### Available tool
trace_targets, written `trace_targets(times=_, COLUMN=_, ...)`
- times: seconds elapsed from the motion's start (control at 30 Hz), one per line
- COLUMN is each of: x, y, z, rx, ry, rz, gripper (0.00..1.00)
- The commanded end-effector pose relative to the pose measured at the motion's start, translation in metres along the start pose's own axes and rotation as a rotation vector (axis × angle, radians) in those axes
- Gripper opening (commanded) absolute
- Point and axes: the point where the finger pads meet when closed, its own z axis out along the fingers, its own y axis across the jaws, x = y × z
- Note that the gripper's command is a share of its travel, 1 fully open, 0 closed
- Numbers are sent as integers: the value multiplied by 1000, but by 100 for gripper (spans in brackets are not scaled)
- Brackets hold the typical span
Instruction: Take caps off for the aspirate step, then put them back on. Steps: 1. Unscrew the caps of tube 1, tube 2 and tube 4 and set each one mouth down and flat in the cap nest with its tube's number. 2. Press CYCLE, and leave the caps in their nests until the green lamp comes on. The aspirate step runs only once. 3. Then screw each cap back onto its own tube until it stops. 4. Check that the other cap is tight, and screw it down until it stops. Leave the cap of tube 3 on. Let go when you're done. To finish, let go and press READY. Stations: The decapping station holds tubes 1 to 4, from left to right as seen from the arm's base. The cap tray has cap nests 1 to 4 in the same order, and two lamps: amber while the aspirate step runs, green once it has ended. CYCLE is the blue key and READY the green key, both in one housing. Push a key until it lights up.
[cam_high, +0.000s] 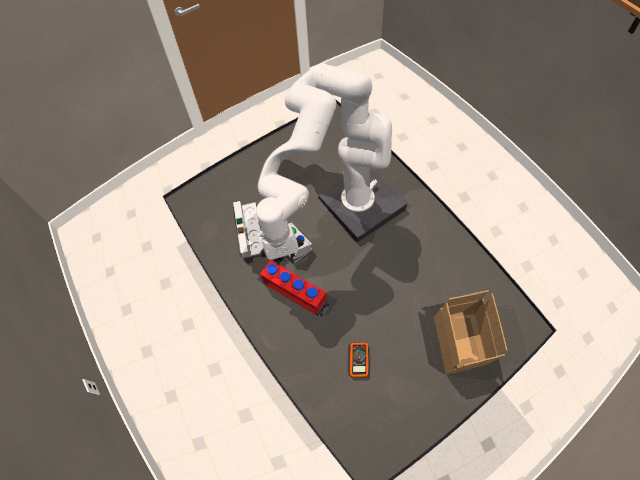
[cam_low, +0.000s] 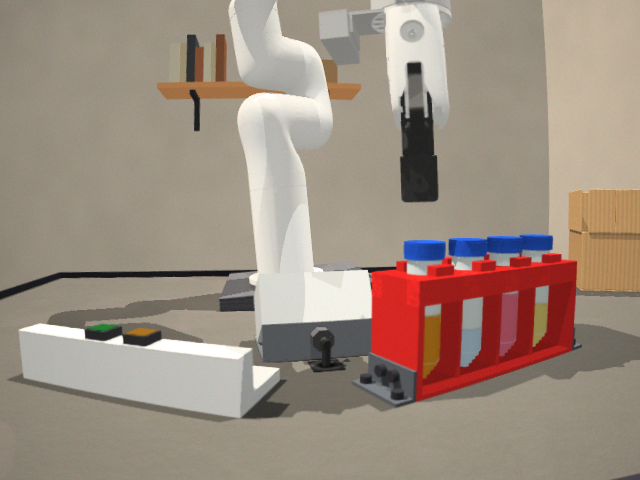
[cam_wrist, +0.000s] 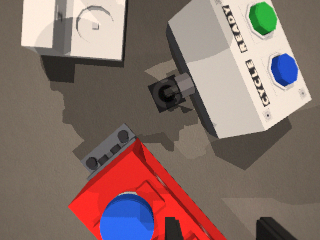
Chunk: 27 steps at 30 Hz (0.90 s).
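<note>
A red tube rack (cam_high: 310, 304) (cam_low: 470, 289) (cam_wrist: 95, 200) holds several tubes, each with a blue cap on. My gripper (cam_low: 419, 196) (cam_wrist: 220, 232) hangs well above the rack end next to the key housing. Its fingers are partly apart with nothing between them. In the wrist view that end's blue cap (cam_wrist: 126, 217) (cam_low: 424, 249) (cam_high: 270, 267) lies left of the fingers. The white key housing (cam_wrist: 220, 85) (cam_low: 310, 304) carries the green READY key (cam_wrist: 263, 18) and the blue CYCLE key (cam_wrist: 283, 70). The white cap tray (cam_low: 129, 361) (cam_high: 242, 227) (cam_wrist: 45, 30) has empty nests and two unlit lamps (cam_low: 121, 331).
A small black fixture (cam_wrist: 170, 92) (cam_low: 324, 351) sits between the key housing and the rack. An open cardboard box (cam_high: 470, 330) (cam_low: 604, 237) and an orange multimeter (cam_high: 358, 360) lie further off on the dark mat. The arm's base (cam_high: 356, 198) stands behind the stations.
</note>
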Motion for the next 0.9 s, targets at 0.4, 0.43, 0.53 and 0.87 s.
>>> trace_targets(times=0.4, x=-97, y=42, z=2, rx=25, ry=22, rz=63, gripper=46)
trace_targets(times=0.43, x=-103, y=45, z=2, rx=25, ry=22, rz=63, gripper=46)
trace_targets(times=0.53, x=-114, y=50, z=3, rx=24, ry=22, rz=63, gripper=46)
trace_targets(times=0.87, x=-123, y=54, z=3, rx=24, ry=22, rz=63, gripper=46)
